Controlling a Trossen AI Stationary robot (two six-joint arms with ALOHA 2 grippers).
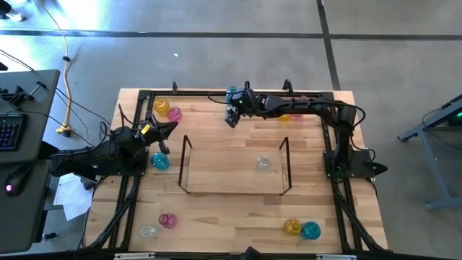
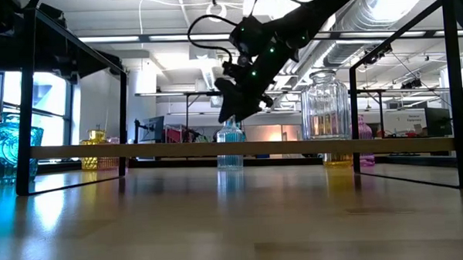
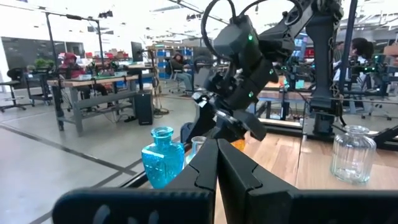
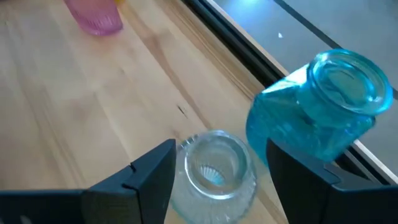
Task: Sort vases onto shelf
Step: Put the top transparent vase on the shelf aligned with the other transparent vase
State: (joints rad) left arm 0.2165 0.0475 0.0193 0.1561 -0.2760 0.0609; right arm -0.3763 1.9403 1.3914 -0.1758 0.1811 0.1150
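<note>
My right gripper is open near the table's far edge. Its fingers stand on either side of a small clear vase that rests upright on the wood. A teal vase stands right beside it at the black frame. My left gripper is shut and waits at the table's left, near a yellow vase, a pink vase and a teal vase. The shelf sits mid-table and carries one clear ribbed vase.
A pink vase and a clear one stand near the near-left corner, a yellow and a teal near the near-right. More vases sit under the right arm. A black frame borders the table.
</note>
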